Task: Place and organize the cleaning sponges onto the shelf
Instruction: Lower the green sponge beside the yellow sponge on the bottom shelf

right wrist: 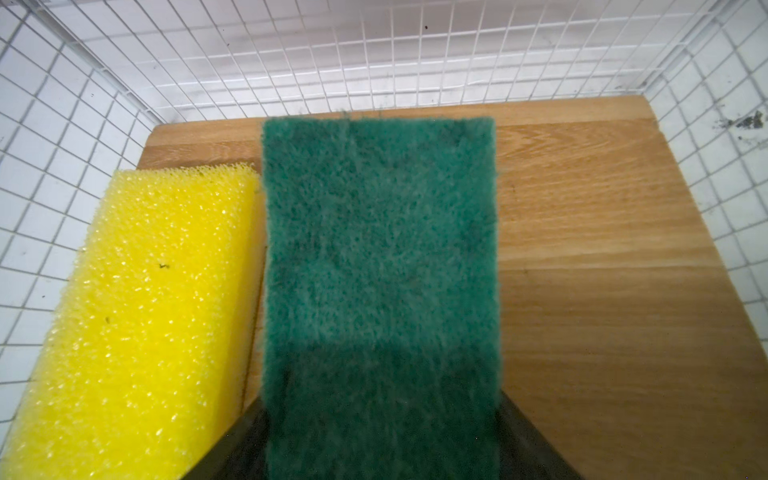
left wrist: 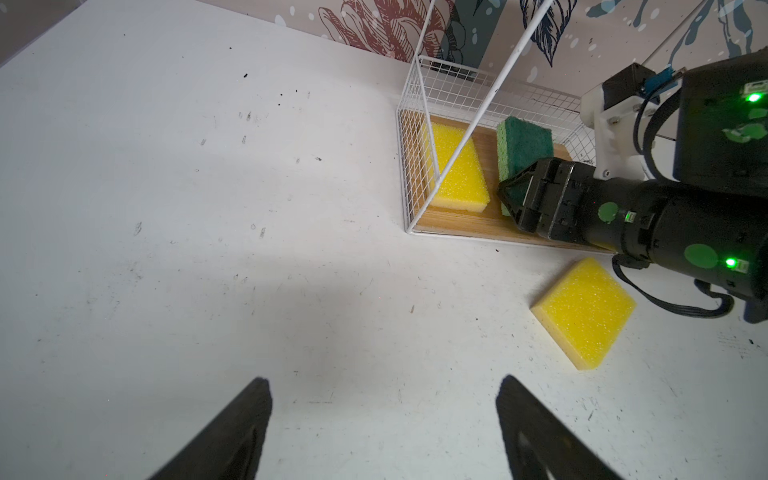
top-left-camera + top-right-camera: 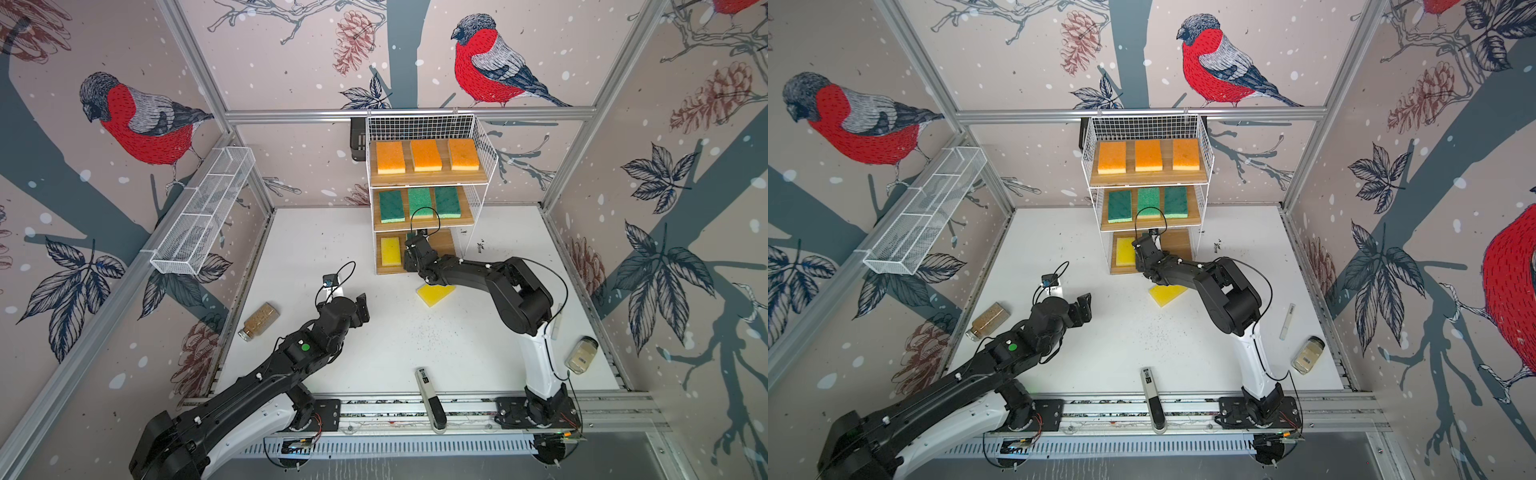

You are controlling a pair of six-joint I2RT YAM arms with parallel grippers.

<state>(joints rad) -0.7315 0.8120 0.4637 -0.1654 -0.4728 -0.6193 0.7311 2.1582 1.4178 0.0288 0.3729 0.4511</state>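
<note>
The right arm stretches low and forward into the bottom board of the shelf [image 3: 424, 178], the right gripper [image 2: 513, 195] opening around a green sponge [image 1: 380, 257] tilted up beside a yellow sponge [image 1: 145, 311] (a second yellow sponge [image 3: 434, 294] lies under the forearm). The left gripper [image 2: 383, 380] hangs over the table [image 3: 415, 345], jaws apart.

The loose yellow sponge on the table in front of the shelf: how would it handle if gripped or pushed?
Yellow sponge: open-pored foam, so probably light and squashy under the jaws, not slippery. It lies flat on a broad face on the table, so a push should slide it, not roll or tip it.
</note>
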